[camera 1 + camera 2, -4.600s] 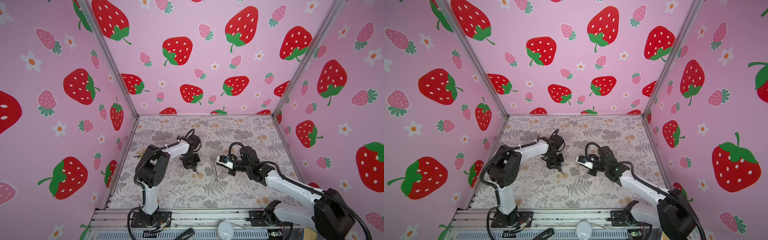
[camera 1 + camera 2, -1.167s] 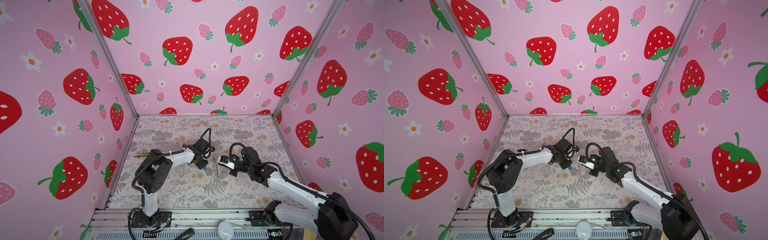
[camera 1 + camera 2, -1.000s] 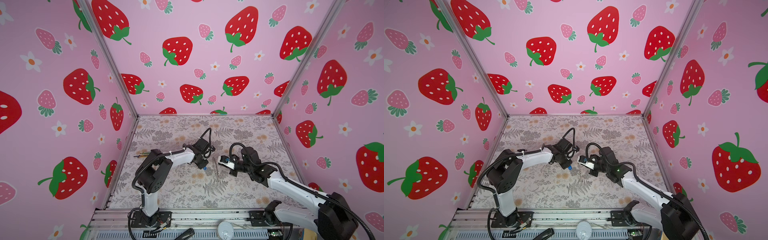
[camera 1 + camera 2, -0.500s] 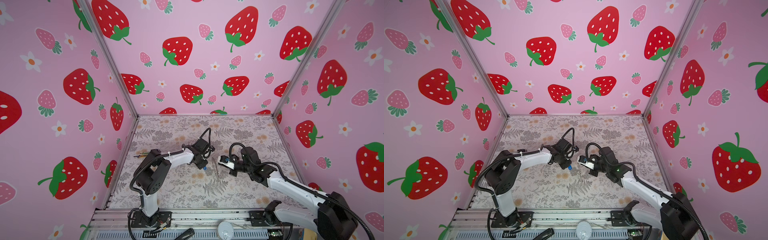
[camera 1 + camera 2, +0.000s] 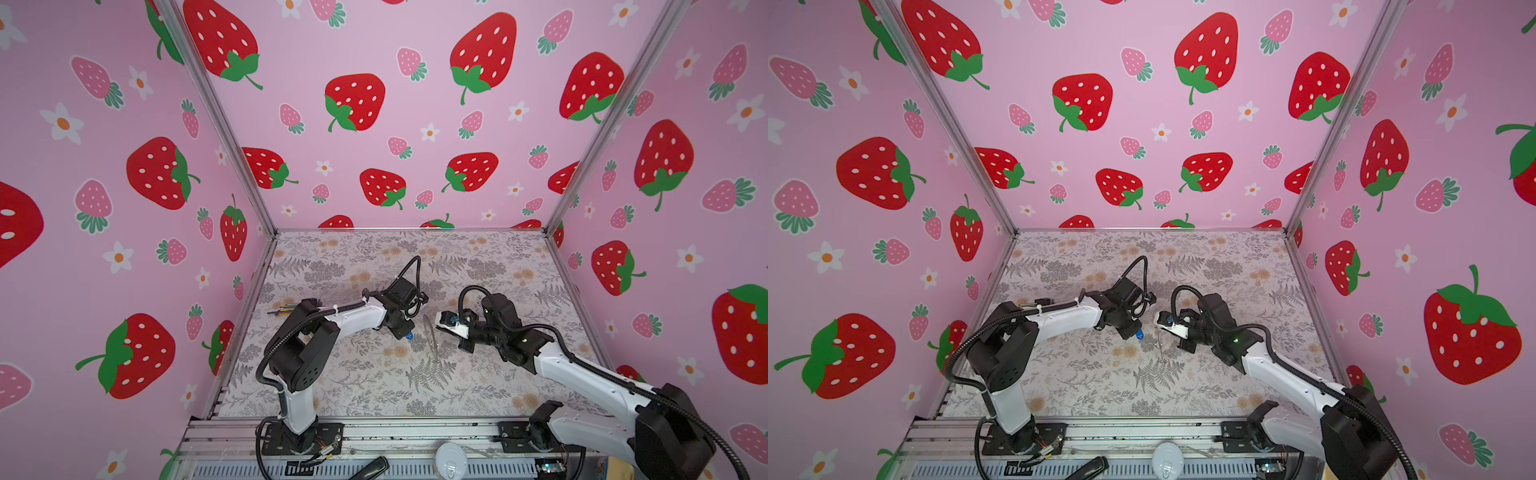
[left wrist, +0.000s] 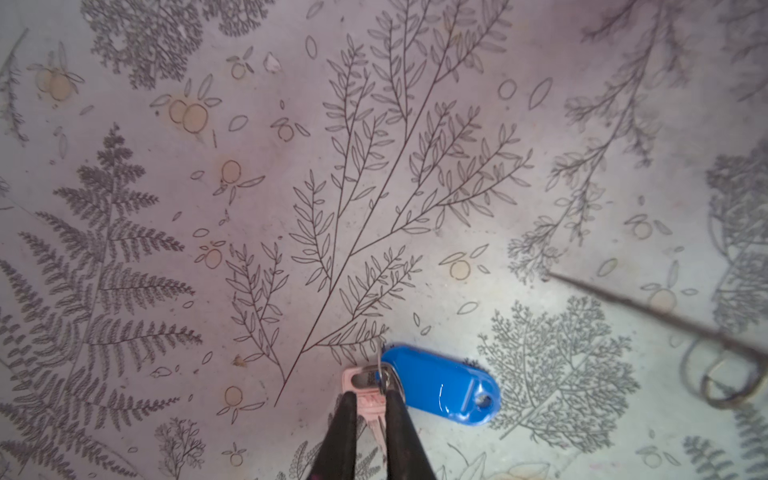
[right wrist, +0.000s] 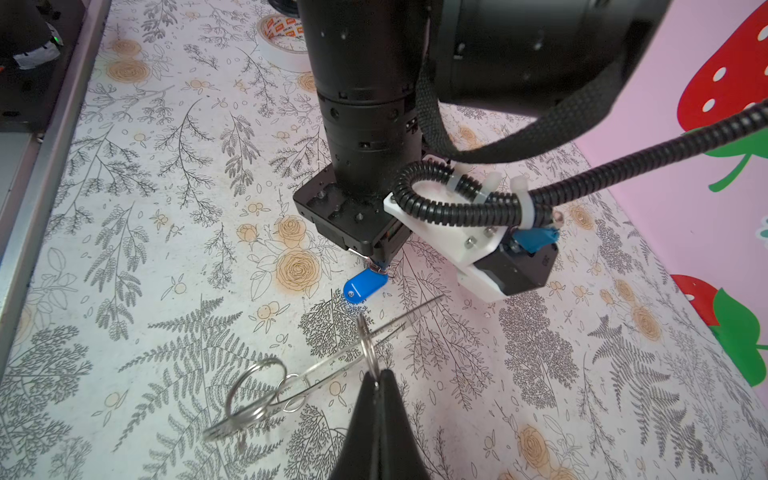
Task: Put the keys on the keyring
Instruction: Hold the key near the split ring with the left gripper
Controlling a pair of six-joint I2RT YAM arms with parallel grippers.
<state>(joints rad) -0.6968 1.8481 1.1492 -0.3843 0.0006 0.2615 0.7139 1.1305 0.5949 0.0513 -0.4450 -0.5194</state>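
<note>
The left gripper [image 6: 370,401] has come up just beside the keyring [image 7: 366,338]; a few seconds earlier it hung well apart from the ring, with its arm folded back. Over the last second it has barely shifted. Its two dark fingers [image 6: 345,419] stand narrow, closing on the keys [image 6: 436,388]: a pale key between them and a bright blue plastic tag joined to it by a small split ring. In both top views the blue tag shows as a speck at the gripper's tip, close to the keyring but not touching it.

The right gripper [image 7: 376,380] is in the same place as in the earlier frames. Its fingertips are pressed together on the keyring's thin grey metal, holding the ring on edge over the floral mat [image 5: 374,386]. Smaller split rings [image 7: 255,390] hang from the keyring on the side away from the keys. Whether the ring's lower edge rests on the mat cannot be told.

A roll of white tape [image 7: 282,41] lies well apart from the keyring, beyond the left arm's wrist.
</note>
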